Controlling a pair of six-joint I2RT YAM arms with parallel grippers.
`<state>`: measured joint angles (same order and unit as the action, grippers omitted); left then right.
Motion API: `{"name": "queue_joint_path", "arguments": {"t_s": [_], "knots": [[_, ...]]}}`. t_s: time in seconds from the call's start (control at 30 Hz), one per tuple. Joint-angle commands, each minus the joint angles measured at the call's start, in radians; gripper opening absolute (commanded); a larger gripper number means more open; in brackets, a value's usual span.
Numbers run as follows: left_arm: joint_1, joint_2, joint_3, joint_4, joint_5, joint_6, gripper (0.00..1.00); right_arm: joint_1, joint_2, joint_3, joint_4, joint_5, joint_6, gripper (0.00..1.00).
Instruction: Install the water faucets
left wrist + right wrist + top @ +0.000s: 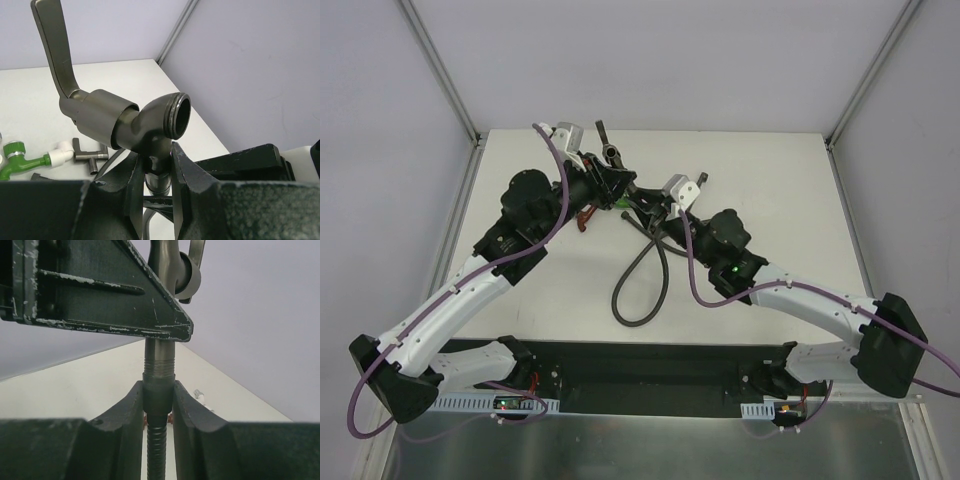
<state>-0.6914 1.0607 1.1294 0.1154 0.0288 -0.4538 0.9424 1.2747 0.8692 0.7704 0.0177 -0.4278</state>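
Note:
The grey-brown metal faucet point(107, 117) with its lever handle up is held by its lower stem in my left gripper point(159, 150), which is shut on it. In the top view the faucet point(611, 153) is above the table's far middle, at my left gripper point(612, 178). My right gripper point(158, 390) is shut on the end nut point(158, 385) of the dark flexible hose point(157, 450), directly under the faucet's threaded stem point(159, 357). Part of the thread shows above the nut. My right gripper point(643, 203) meets the left one there.
The hose point(642, 290) loops down toward the table's near side. A green faucet point(20, 161) with a white end and a dark T-shaped pipe piece point(90, 156) lie on the table. A red faucet point(585, 218) lies under my left arm. A white faucet point(202, 397) lies behind my right fingers.

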Motion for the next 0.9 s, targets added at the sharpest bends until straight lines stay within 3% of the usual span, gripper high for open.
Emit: {"name": "queue_joint_path", "arguments": {"t_s": [0.0,0.4,0.87], "knots": [[0.007,-0.008,0.038,0.043,0.150,0.043,0.00,-0.011,-0.067,0.014,0.011,-0.069,0.000,0.02],[0.070,-0.002,0.102,-0.002,0.508,0.115,0.00,-0.183,-0.182,0.065,-0.096,-0.502,0.225,0.02],[0.070,-0.004,-0.045,0.337,0.588,-0.040,0.00,-0.251,-0.164,0.013,0.139,-0.547,0.506,0.01]]}}
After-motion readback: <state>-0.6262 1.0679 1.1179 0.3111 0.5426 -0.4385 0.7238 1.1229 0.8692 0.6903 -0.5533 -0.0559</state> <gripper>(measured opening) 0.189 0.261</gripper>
